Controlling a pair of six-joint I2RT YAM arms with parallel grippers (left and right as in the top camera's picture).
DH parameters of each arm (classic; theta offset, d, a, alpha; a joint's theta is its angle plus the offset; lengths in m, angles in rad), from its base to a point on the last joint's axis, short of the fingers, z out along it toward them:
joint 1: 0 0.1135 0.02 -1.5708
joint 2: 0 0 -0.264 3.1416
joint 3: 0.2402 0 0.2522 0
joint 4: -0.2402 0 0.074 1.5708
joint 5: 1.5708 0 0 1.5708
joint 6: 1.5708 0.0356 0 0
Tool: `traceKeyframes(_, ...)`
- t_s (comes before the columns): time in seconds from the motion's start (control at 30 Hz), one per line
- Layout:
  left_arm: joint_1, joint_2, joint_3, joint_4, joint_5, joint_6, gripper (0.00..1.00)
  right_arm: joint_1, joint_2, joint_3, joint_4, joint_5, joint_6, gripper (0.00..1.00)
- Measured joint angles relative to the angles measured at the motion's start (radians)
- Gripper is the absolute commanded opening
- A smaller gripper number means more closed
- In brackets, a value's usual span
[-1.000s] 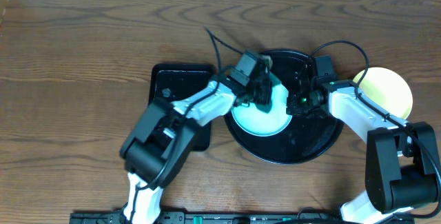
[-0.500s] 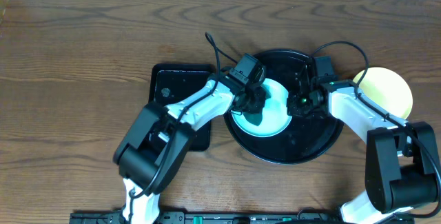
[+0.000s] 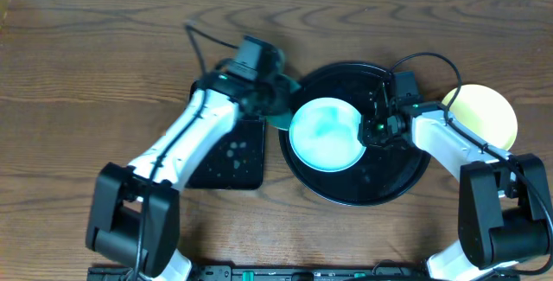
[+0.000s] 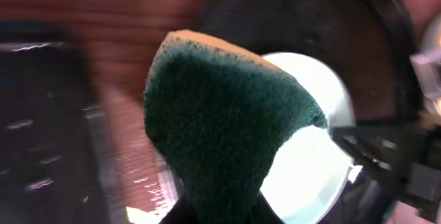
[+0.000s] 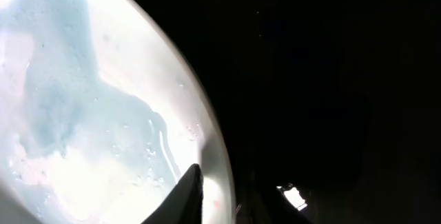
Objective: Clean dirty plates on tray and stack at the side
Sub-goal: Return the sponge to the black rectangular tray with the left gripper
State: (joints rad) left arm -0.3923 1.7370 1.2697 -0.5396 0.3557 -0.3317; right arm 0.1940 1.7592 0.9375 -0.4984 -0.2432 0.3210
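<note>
A pale blue-white plate [image 3: 326, 134] lies on the round black tray [image 3: 363, 190], its centre smeared with wet blue-green streaks [image 5: 62, 93]. My left gripper [image 3: 275, 106] is shut on a dark green sponge [image 4: 220, 114] and holds it above the tray's left rim, clear of the plate. My right gripper [image 3: 366, 130] sits at the plate's right rim. One finger [image 5: 185, 193] lies over the rim, the other is lost in the dark beside it. Whether it grips I cannot tell. A pale yellow plate [image 3: 488, 112] rests on the wood at the right.
A rectangular black tray [image 3: 226, 156] with water drops lies left of the round tray, under my left arm. Cables arc over the round tray's back edge. Brown wood tabletop stretches to the left and behind.
My left arm swung left and lifted the sponge off the plate, leaving its face uncovered. The right arm stayed at the plate's rim.
</note>
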Motion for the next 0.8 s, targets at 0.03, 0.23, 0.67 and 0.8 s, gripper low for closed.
traceKeyframes(0.03,0.028,0.000,0.000,-0.021,0.000,0.000,0.11,0.000,-0.002,-0.005,0.005,0.002,0.001,0.15)
traceKeyframes(0.23,0.147,0.000,-0.003,-0.128,-0.004,0.035,0.11,0.005,-0.017,-0.037,0.056,0.008,0.013,0.01)
traceKeyframes(0.67,0.232,0.000,-0.035,-0.205,-0.100,0.105,0.13,0.005,-0.004,-0.054,0.153,-0.079,0.020,0.01)
traceKeyframes(0.8,0.232,0.000,-0.035,-0.205,-0.105,0.105,0.14,-0.004,-0.001,-0.053,0.152,-0.100,0.020,0.01)
